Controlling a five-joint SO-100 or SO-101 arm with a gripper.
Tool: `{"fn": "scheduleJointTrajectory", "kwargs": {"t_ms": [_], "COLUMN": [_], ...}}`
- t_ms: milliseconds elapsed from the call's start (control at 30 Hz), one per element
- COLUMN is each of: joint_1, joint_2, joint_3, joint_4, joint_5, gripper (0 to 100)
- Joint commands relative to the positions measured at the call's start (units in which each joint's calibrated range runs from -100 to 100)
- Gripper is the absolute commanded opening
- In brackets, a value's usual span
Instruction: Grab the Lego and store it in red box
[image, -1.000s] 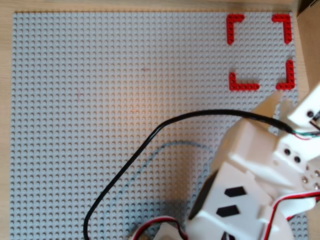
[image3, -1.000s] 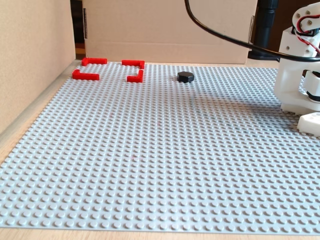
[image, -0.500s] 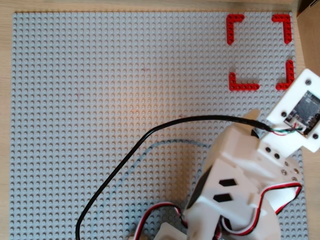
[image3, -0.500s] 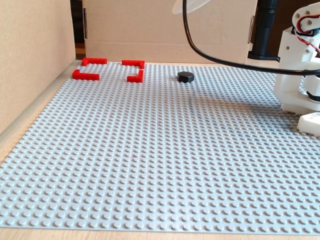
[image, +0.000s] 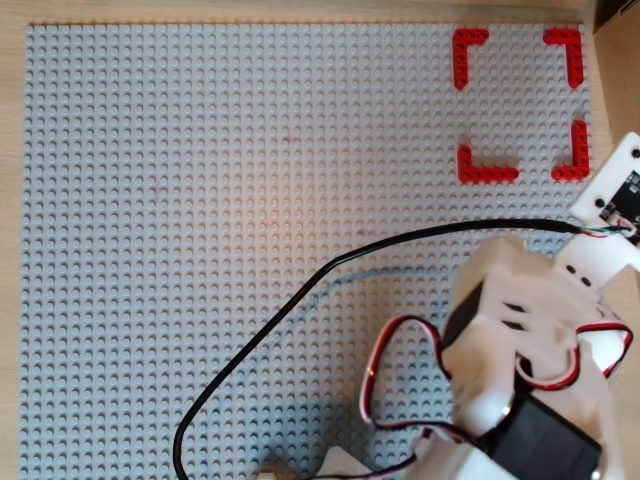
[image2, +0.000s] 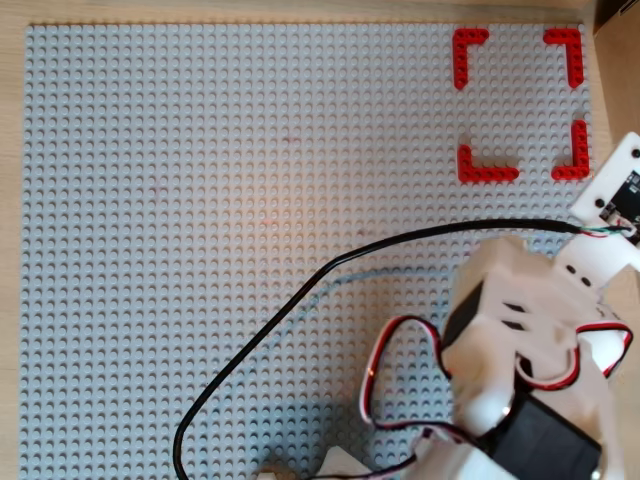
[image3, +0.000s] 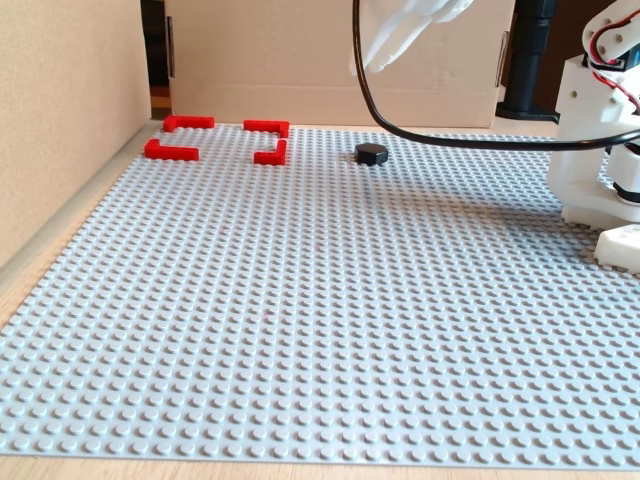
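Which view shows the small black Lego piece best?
The fixed view: the small glossy black hexagonal Lego piece sits in plain sight on the grey studded baseplate, right of the red corner-piece box. Neither overhead view shows it.

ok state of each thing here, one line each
black Lego piece: flat on the baseplate, outside the red box, ungrasped; the arm hides it in both overhead views.
red box: four corner pieces with gaps, nothing inside.
grey baseplate: flat, a black cable trailing over it.
gripper: raised above the Lego in the fixed view, holding nothing; whether it is open is unclear.
black cable: slack, looping across the baseplate.
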Motion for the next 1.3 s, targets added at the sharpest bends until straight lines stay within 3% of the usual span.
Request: {"fn": "scheduleJointTrajectory", "kwargs": {"t_ms": [0, 400, 600, 1267], "joint_1": [1.5, 1.0, 0.8, -6.5], "joint_2": [7.8, 21.8, 22.2, 24.1], "joint_3": [-6.2, -11.5, -12.2, -11.4], "joint_4": [1.6, 6.1, 6.1, 5.0], "joint_5": [0.2, -0.2, -0.2, -1.7], "gripper": [11, 11, 17, 17]}}
